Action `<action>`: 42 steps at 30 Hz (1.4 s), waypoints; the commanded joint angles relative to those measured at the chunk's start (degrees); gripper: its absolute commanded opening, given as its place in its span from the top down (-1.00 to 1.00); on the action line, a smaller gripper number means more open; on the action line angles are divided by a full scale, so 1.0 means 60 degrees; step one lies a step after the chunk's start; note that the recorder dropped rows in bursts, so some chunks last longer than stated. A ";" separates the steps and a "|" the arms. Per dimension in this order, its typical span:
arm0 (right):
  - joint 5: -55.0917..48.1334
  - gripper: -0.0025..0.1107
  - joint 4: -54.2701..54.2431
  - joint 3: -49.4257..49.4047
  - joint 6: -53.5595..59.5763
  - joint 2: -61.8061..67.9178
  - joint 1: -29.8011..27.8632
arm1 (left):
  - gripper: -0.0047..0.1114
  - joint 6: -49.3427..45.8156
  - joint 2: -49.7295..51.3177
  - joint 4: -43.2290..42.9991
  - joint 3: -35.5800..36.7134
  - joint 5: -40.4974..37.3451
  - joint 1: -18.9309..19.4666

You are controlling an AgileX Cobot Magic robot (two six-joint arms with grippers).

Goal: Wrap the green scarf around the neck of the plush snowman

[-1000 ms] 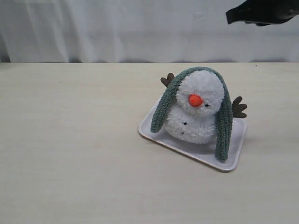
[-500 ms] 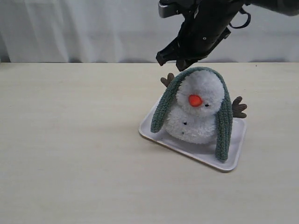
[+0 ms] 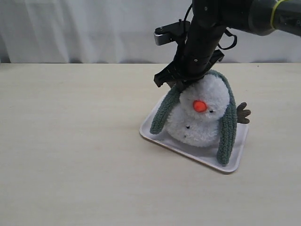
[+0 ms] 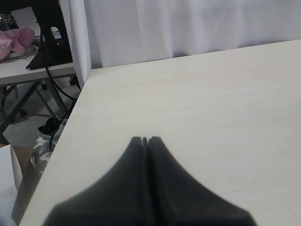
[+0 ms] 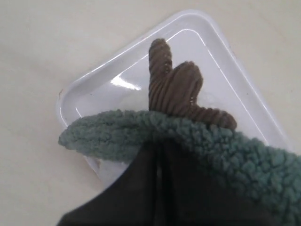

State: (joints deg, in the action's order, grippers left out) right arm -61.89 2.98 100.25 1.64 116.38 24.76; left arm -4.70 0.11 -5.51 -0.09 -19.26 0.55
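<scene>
Exterior view shows the plush snowman (image 3: 195, 132) sitting on a white tray (image 3: 235, 165) on the pale table (image 3: 70, 141). The green scarf (image 3: 227, 123) lies over the crown of the snowman's head, not around its neck. One end hangs down each side of the snowman, and both ends reach the tray. The right gripper (image 3: 176, 85) is at the scarf on the side of the snowman's head away from the one twig arm (image 3: 243, 113) visible in this view. Its jaws are pressed together. I cannot tell whether a fold of scarf is caught between them or the tips only push against it.

The wrap has barely begun, I judge, because the snowman's neck (image 3: 197, 117) is bare at the front. To do this step well, the scarf must slide off the head and down behind the snowman into that crease, and the toy must not tip or be dragged off the tray. The snowman is light and soft, so a slow, low push along the head should work better than a hard one. After that, each hanging end needs to cross in front, under the orange nose (image 3: 200, 106).

The right wrist view shows what the exterior view hides. The right gripper (image 5: 157, 141) has its tips tucked under the fuzzy edge of the scarf (image 5: 211, 141), just beside the snowman's other twig arm (image 5: 171, 89), with the tray's rim (image 5: 66, 96) beyond.

The left wrist view shows only the left gripper (image 4: 145, 140), jaws together, over bare table well away from the snowman.
</scene>
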 commanded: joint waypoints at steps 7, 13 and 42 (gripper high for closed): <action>-0.0673 0.88 -0.0793 0.0164 0.0373 -0.0014 0.0003 | 0.92 0.0004 -0.0019 0.0028 0.0016 0.0124 0.0006; -0.0629 0.77 -0.1262 0.0390 0.0784 -0.0536 0.0003 | 0.92 0.0004 -0.0019 0.0028 0.0016 0.0124 0.0006; -0.1346 0.89 0.1956 0.2385 -0.1254 0.0689 0.0238 | 0.92 0.0004 -0.0019 0.0001 0.0016 0.0124 0.0006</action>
State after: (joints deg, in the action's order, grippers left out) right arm -69.04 14.05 111.94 -6.54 118.24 26.62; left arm -4.70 0.11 -5.51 -0.09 -19.26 0.55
